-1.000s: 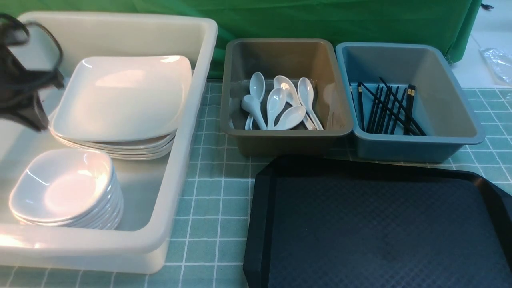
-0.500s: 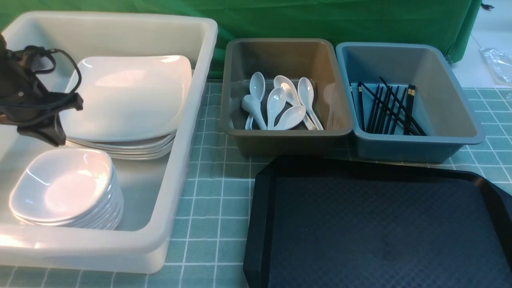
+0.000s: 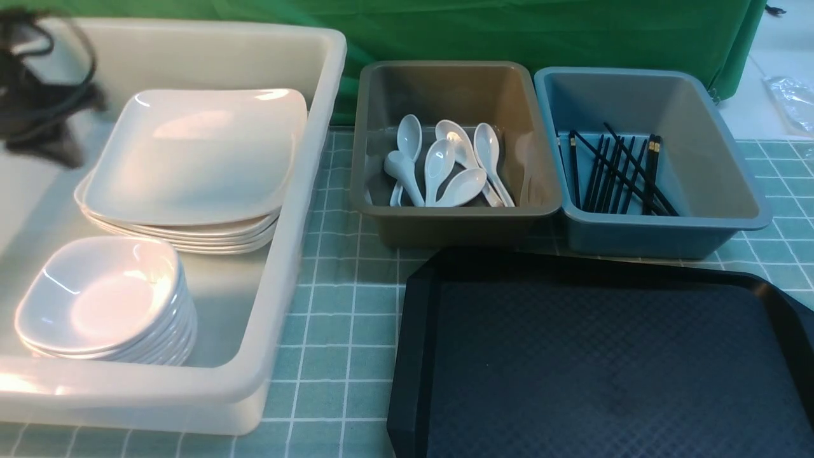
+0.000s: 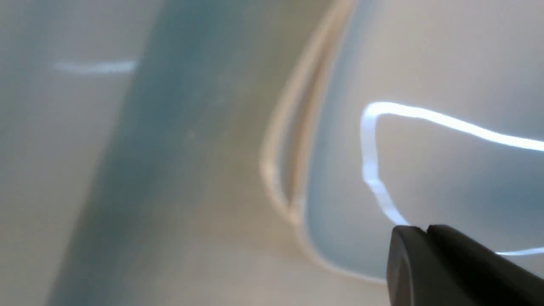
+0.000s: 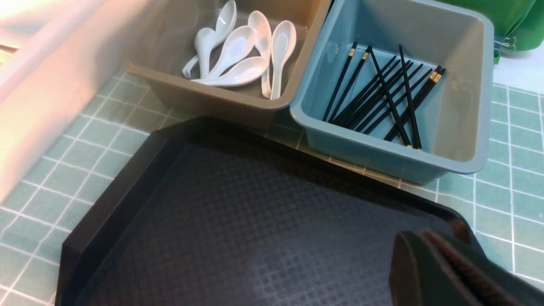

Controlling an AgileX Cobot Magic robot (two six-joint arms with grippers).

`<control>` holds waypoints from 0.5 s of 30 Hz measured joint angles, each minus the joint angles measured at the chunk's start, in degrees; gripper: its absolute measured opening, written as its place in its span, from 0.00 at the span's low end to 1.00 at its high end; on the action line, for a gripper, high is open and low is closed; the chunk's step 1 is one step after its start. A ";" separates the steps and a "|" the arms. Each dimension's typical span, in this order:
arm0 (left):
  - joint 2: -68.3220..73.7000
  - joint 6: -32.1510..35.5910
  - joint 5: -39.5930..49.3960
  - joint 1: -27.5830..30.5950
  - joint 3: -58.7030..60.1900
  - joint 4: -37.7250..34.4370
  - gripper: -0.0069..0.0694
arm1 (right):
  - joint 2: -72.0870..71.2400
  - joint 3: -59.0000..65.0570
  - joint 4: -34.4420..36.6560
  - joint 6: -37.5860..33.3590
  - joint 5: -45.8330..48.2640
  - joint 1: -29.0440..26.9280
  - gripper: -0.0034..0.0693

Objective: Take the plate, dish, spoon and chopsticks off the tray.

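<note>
The left arm (image 3: 38, 83) showed only as a dark, blurred shape with looping cables, low over the left part of the white tub (image 3: 318, 127). The left gripper (image 4: 425, 231) had its black fingers pressed together, empty. The right gripper (image 5: 418, 238) was likewise closed and empty, held above the tray (image 5: 127, 178), toward its right side.

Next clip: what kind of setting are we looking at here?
Probably a staged lab table mimicking a canteen dish-return station: a green backdrop cloth, a checked tablecloth, and sorting tubs holding stacked plates, spoons and chopsticks behind a black tray.
</note>
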 joint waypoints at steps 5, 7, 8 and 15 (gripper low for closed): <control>1.83 4.63 1.71 -6.74 -0.30 -2.66 0.10 | 0.00 0.00 0.00 0.03 -0.12 0.00 0.07; 3.63 4.91 2.05 -9.71 -0.30 -2.78 0.10 | 0.00 0.00 0.00 0.16 -0.34 0.00 0.07; 4.75 5.06 1.67 -11.44 -0.19 -2.84 0.10 | 0.00 0.00 0.00 0.44 -0.42 0.00 0.07; 5.52 5.79 -2.14 -17.93 -0.19 -4.15 0.10 | 0.00 0.00 0.00 1.08 -0.42 0.00 0.07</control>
